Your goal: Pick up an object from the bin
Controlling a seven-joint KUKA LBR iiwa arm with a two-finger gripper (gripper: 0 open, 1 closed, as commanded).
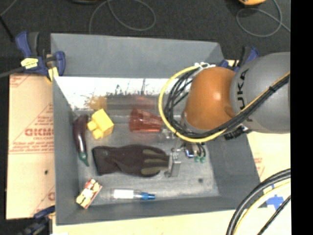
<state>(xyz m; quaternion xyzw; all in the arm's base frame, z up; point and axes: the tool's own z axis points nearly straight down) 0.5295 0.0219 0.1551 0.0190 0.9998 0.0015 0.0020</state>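
My gripper hangs at the right end of a dark brown glove that lies flat across the middle of the bin. One metal finger shows beside the glove's olive fingertips, and whether it touches them I cannot tell. A translucent red plastic piece lies just behind, to the left of the arm's orange cover. A white pen with a blue cap lies along the front wall below the glove.
A yellow block and a dark purple eggplant-shaped toy sit at the left. A small red and white packet lies in the front left corner. The arm covers the bin's right part.
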